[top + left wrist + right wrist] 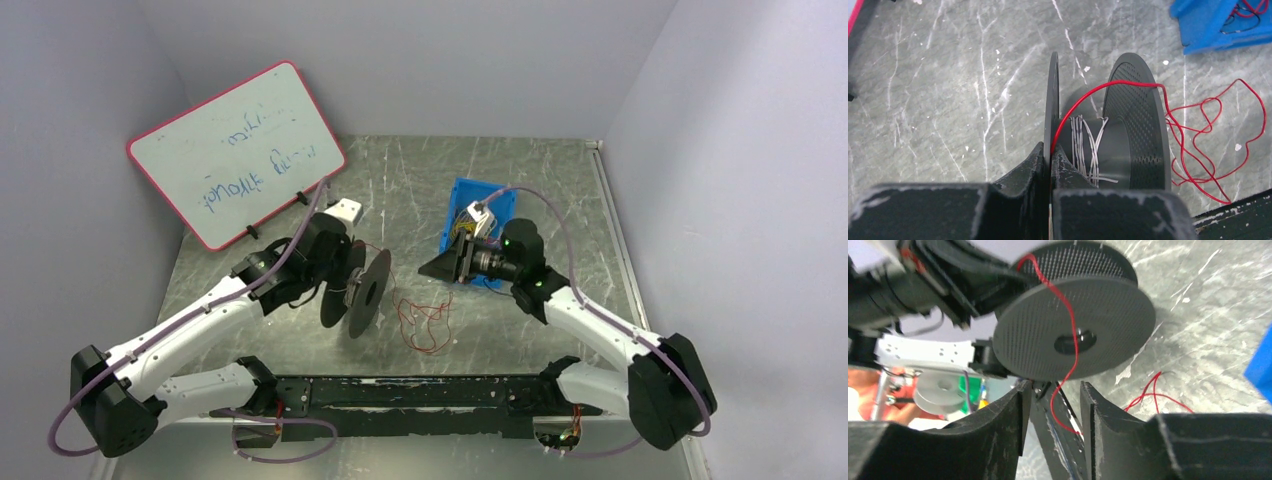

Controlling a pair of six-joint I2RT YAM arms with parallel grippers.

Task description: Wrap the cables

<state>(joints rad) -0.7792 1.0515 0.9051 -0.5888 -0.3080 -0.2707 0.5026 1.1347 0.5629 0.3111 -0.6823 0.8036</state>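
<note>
My left gripper (1051,157) is shut on the left flange of a black spool (1133,125), held upright off the table (360,290). White wire is wound on its core. The thin red cable (1208,135) runs from the gripped flange over the right flange and down into loose loops on the table (425,320). My right gripper (445,265) is open, just right of the spool and facing it. In the right wrist view the red cable (1070,330) hangs across the spool's flange (1098,315) and passes loosely beyond the open fingertips (1052,405).
A blue bin (485,205) with a multicoloured wire tangle sits behind the right gripper. A pink-framed whiteboard (235,150) leans at the back left, a small white block (345,210) near it. A black rail (420,390) runs along the front edge.
</note>
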